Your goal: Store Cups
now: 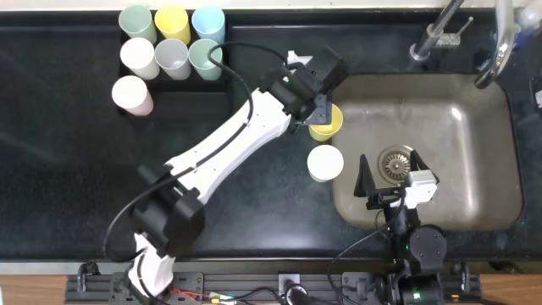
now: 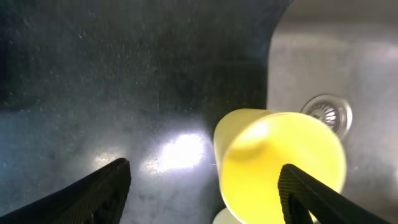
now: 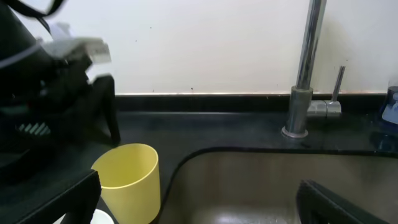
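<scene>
left fingers [image 2: 109,186]: spread wide and pinching nothing; one sits right at the rim of the yellow cup [image 2: 280,165], and whether it touches is hard to call
left gripper [image 2: 204,167]: hangs over the dark counter [image 2: 93,74], with that cup between the fingers, way off to one side
yellow cup: upright, mouth up, on the counter right at the edge of the sink [image 1: 457,93]
white cup [image 1: 325,163]: just beside the yellow one, also at the sink's edge, closer to the arm bases
right fingers [image 3: 56,202]: spread apart too, holding nothing
right gripper [image 3: 199,183]: sits well above the sink basin near the drain [image 1: 395,163], facing the faucet [image 3: 305,81], with the yellow cup off to one side
cup cluster [image 1: 172,41]: six cups in two rows of three at the counter's far left, well apart from the sink
pale pink cup [image 1: 133,95]: just beside that cluster, on the near side, stands upright
</scene>
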Motion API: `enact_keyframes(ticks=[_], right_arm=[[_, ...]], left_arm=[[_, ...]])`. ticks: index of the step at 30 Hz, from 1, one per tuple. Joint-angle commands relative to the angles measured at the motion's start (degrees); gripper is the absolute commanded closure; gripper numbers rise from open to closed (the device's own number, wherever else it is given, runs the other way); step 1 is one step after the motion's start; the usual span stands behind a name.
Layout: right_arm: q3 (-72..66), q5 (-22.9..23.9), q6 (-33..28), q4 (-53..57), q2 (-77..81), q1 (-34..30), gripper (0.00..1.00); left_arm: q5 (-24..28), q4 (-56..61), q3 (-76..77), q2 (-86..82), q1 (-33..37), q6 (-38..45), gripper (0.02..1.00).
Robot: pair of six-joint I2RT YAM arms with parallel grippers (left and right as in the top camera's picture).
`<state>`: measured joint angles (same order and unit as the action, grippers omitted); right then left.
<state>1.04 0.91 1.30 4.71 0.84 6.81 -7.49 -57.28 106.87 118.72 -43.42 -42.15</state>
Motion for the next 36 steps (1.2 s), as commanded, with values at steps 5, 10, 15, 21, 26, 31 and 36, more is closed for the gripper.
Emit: enact_keyframes(ticks=[5,10,15,21,26,31,36], right_arm=[[-0.76,0.61,-0.02,-0.26,-0.55,0.31,0.003],[-0.76,0.61,-0.02,-0.26,-0.55,0.31,0.003],[-0.76,0.61,-0.02,-0.26,-0.55,0.31,0.003],[-0.76,0.61,-0.02,-0.26,-0.55,0.31,0.003],[-0.76,0.61,-0.02,-0.26,-0.55,0.31,0.005],[-0.76,0.61,-0.02,-0.26,-0.55,0.31,0.003],[-0.76,0.61,-0.02,-0.26,-0.55,0.31,0.003]], left_arm=[[2.64,0.35,1.64,4.42,-0.04,-1.44,0.294],[2.95,0.57,1.64,5.22,-0.04,-1.42,0.621],[2.95,1.25,1.64,5.22,-0.04,-1.42,0.904],[1.92,1.88,3.87,5.01,-0.11,-0.48,0.982],[-4.31,0.13,8.04,1.79,0.0,1.68,0.982],[-12.31,-2.51,8.35,-6.67,2.32,1.62,0.985],[-18.01,-8.48,8.33,-16.02,8.13,1.57,0.982]])
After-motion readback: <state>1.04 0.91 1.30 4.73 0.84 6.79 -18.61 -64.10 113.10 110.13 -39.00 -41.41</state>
